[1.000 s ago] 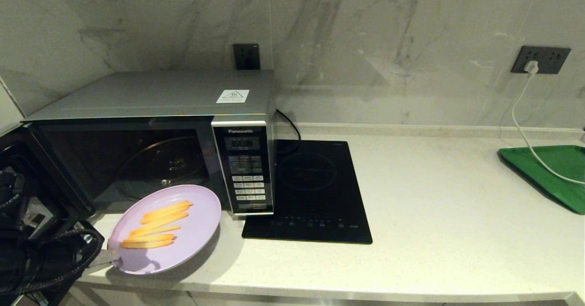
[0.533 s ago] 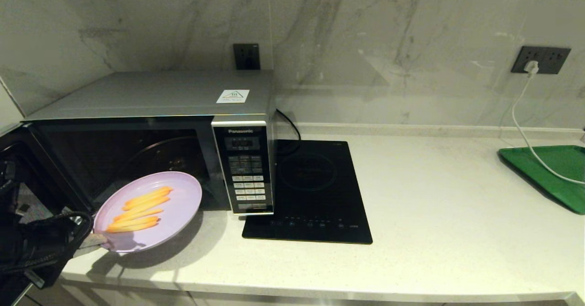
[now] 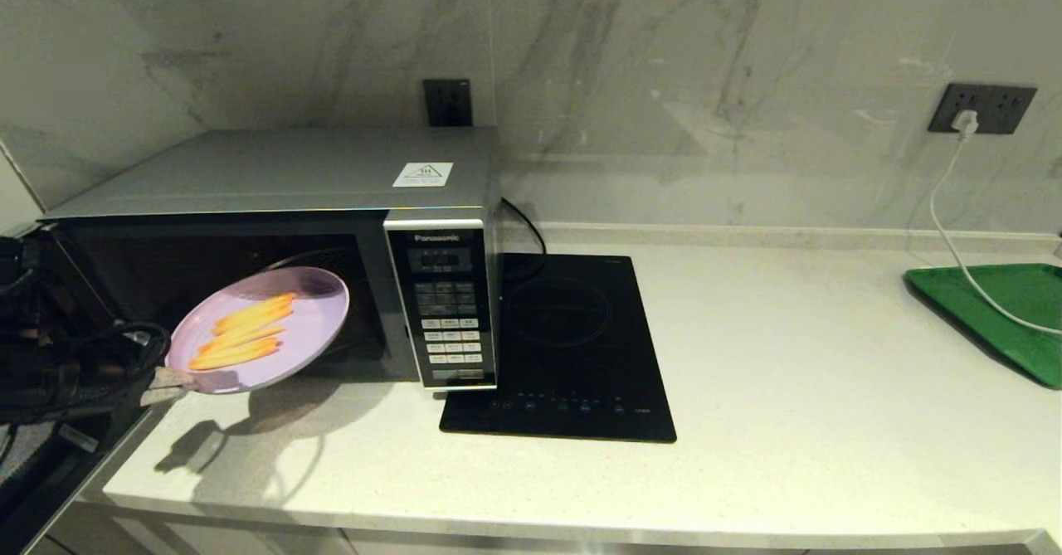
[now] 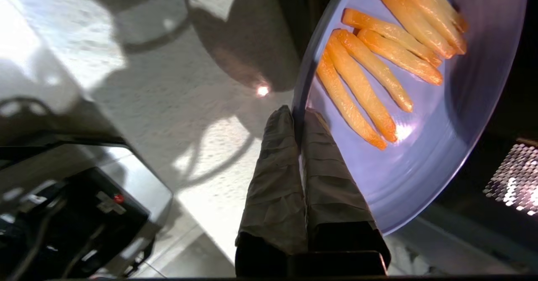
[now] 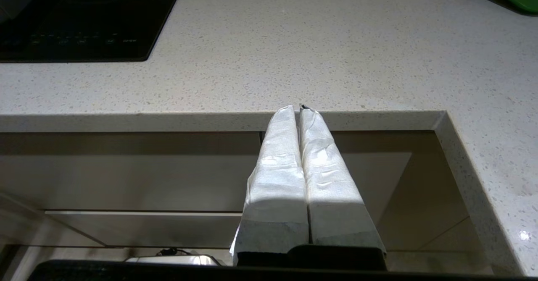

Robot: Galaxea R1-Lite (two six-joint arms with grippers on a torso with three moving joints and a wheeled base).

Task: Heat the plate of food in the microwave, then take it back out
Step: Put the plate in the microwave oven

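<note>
The lilac plate of food (image 3: 261, 331) hangs in the air, tilted, in front of the microwave's open cavity, with several orange fry sticks (image 3: 241, 329) lying on it. My left gripper (image 3: 170, 381) is shut on the plate's near rim; the left wrist view shows its fingertips (image 4: 296, 117) pinching the rim of the plate (image 4: 458, 117) from both sides. The silver Panasonic microwave (image 3: 282, 182) stands at the left with its door swung open to the left. My right gripper (image 5: 299, 109) is shut and empty, parked below the counter's front edge, out of the head view.
A flat black induction hob (image 3: 564, 348) lies right of the microwave. A green tray (image 3: 1000, 314) sits at the far right under a white cable (image 3: 942, 215). The open microwave door (image 3: 50, 455) stands at the left edge beside my left arm.
My left gripper has carried the plate through the air toward the microwave's opening. The right arm has not moved.
</note>
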